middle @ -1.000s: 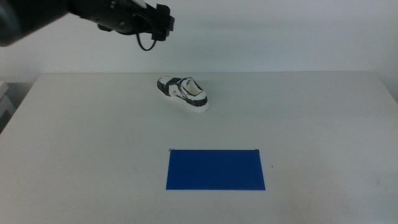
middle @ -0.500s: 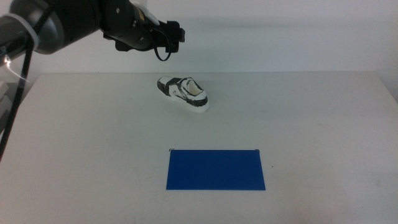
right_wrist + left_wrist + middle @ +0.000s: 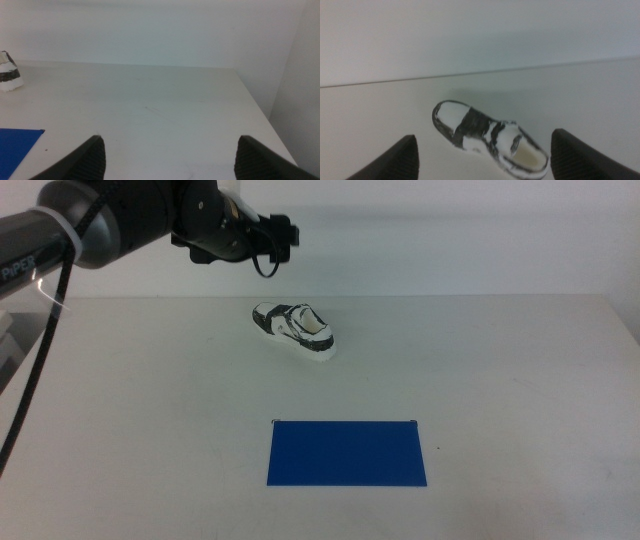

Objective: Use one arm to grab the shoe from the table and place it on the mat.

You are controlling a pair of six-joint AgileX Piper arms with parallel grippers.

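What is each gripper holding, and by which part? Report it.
Nothing is held. The left gripper hangs open above the white-and-black low-top sneaker, apart from it. The right gripper waits open, empty.

A plain white wall rises behind the tabletop; the light is soft and even, leaving only faint shadows; the tabletop is wide, white and matte; its far edge meets the wall in a straight line.

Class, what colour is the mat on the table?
Royal blue mat, clearest in the middle view.
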